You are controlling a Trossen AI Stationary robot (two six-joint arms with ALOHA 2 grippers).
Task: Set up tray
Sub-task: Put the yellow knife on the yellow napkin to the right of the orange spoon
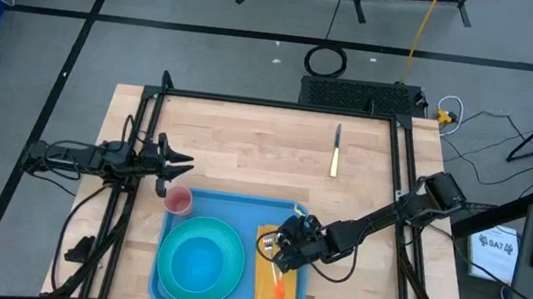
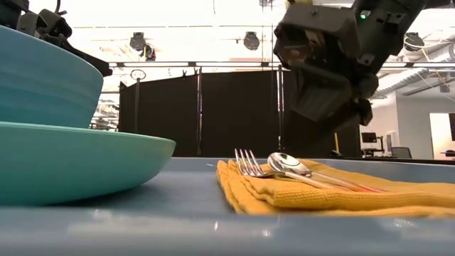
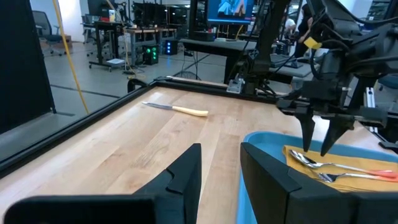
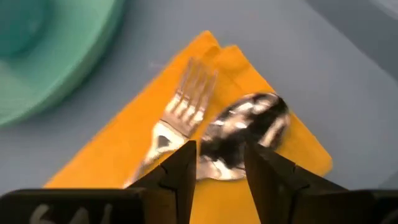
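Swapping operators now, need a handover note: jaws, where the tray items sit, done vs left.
Right gripper: jaws open, empty, hovering over the fork and spoon.
Left gripper: jaws open, empty, waiting above the table near the pink cup.
Tray holds the cup, teal plate with bowl, and yellow napkin carrying fork and spoon.
Left: knife lies on the table, off the tray.

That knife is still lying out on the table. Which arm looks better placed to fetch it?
Probably the right. Its gripper hangs open over the napkin, on the knife's side; the left gripper waits across the table.
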